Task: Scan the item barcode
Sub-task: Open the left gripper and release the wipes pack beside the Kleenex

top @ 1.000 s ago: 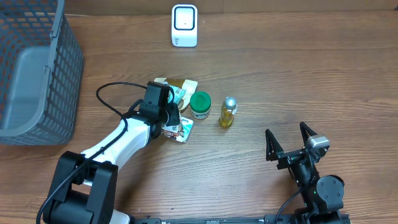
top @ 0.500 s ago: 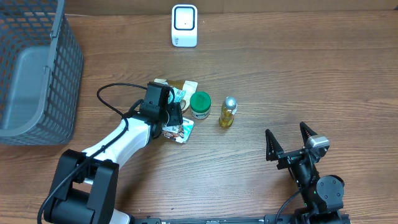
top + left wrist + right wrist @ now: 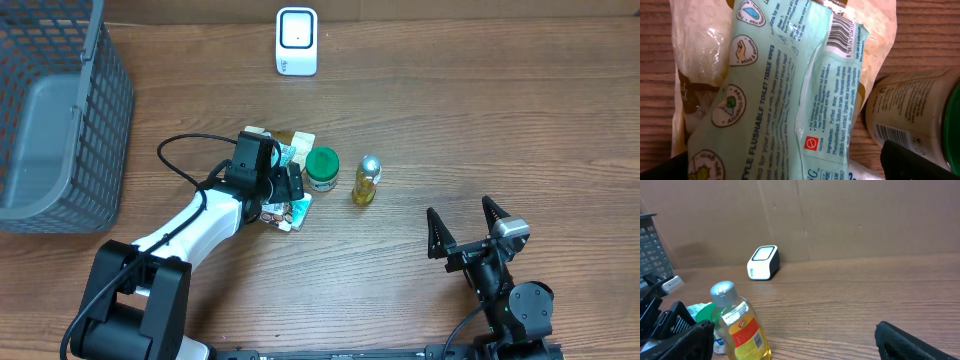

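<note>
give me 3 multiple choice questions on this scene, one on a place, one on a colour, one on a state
1. The scanner sits: A) far back, centre B) near edge, left C) near edge, right
2. The jar's lid is: A) red B) green C) blue
3. The left pincer is: A) shut on the jar B) shut on the scanner C) open over the wipes

Answers: A, the overhead view shows it far back, midway across; B, it is plainly green from above; C, its jaws stand wide apart above the wipes.
</note>
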Controlling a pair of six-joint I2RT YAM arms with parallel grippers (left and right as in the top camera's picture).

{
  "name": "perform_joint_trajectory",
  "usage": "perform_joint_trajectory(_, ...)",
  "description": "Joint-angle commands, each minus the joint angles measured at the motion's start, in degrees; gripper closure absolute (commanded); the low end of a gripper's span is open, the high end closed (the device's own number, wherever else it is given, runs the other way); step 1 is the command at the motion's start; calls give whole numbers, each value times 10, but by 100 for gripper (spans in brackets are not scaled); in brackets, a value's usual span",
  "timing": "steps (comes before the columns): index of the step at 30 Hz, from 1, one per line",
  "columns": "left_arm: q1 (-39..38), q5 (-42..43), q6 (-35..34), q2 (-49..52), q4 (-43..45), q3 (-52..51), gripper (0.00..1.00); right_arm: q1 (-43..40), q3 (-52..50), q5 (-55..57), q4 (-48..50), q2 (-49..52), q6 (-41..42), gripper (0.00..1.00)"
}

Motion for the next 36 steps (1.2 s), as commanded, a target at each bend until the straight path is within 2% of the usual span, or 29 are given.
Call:
perform_joint_trajectory(1,-3,11,26,0,-16,12,0,-2,-6,5,1,-7,-2,0)
perform_joint_trajectory(6,6,10,54,-24,-117,86,0,-2,-6,5,1,-7,-2,0)
perform_joint_trajectory(11,8,6,119,-33,-226,182,0,-2,-6,5,1,-7,-2,0)
perform_joint_trajectory(13,8,-4,120,-33,-255,211,0,-2,-6,5,1,-7,-2,0)
perform_joint_trajectory(19,8,-21,119,-31,-267,218,9,-2,-6,5,1,-7,-2,0)
perform_joint_trajectory(28,7,-36,120,23,-295,209,3,-2,-6,5,1,-7,-2,0)
perform_joint_trajectory(36,7,-35,122,97,-311,209,3,-2,-6,5,1,-7,-2,0)
